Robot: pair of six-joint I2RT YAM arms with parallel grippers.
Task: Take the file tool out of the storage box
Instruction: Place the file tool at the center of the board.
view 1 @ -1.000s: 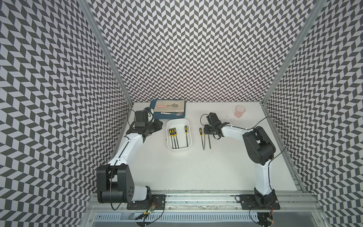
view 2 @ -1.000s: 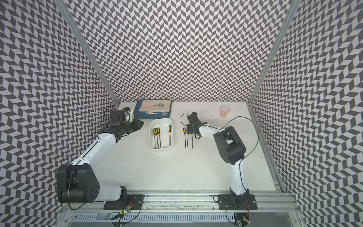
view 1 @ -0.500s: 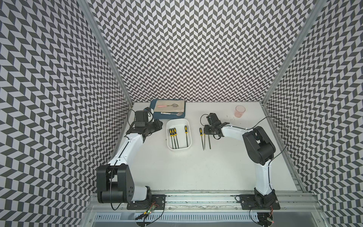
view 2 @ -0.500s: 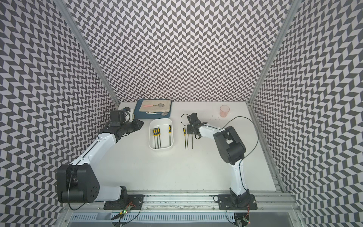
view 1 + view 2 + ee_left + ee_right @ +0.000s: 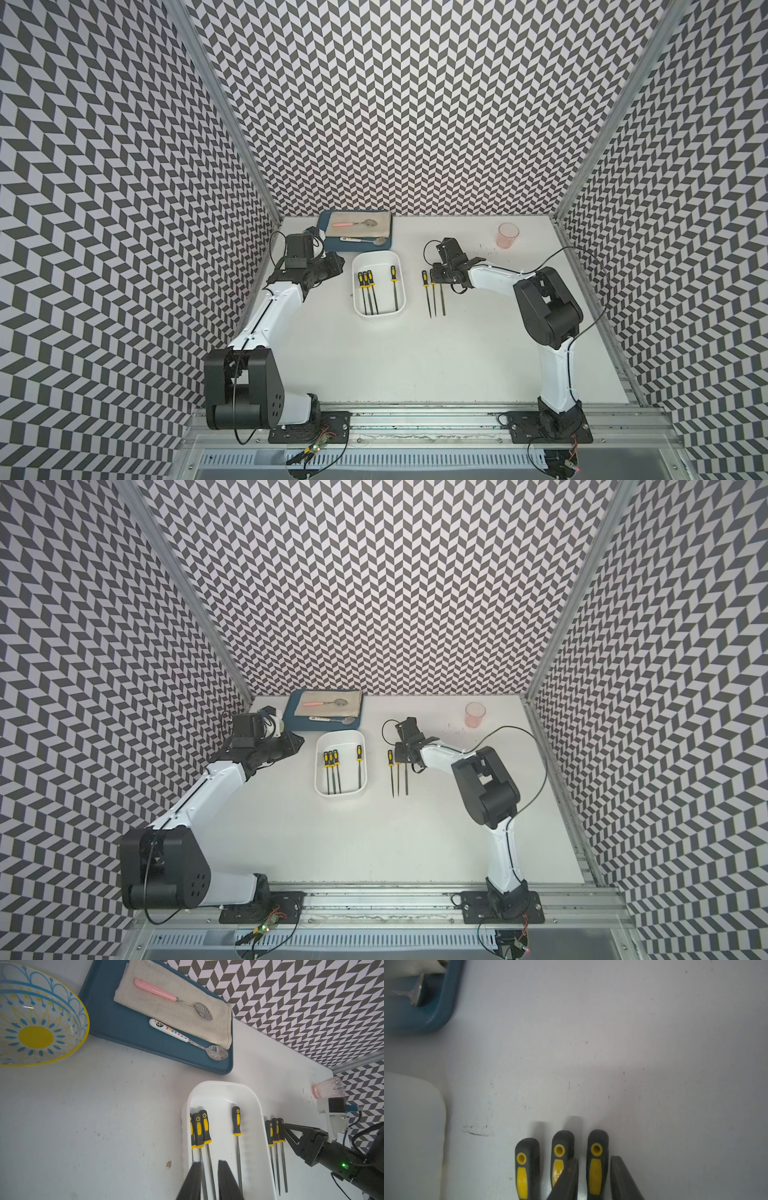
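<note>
Plainly, my right gripper (image 5: 595, 1159) was released: its two dark fingers (image 5: 623, 1176) stood apart on either side of the black-and-yellow handle of a file (image 5: 596, 1169), and a thin strip of white table (image 5: 591, 1043) showed between each finger and that handle, so I was grasping nothing. One finger crossed in front of the neighbouring handle in my right wrist view, and I could not tell whether it touched it. That file lay flat on the table, outside the storage box (image 5: 376, 254) and on the side of it toward my right arm. It was the outermost of a row of three, just beside two other files (image 5: 431, 305). Its long axis ran front to back, parallel to the long walls of the box, with the handle toward the patterned back wall and the thin steel tip toward my bases. In both top views four more files (image 5: 332, 771) lay inside the box the same way round, three bunched against one long wall and one alone nearer the other. My left gripper (image 5: 210, 1162) was open and holding nothing, its fingers apart, and it sat on the far side of the box, near the dark blue tray (image 5: 332, 245).
</note>
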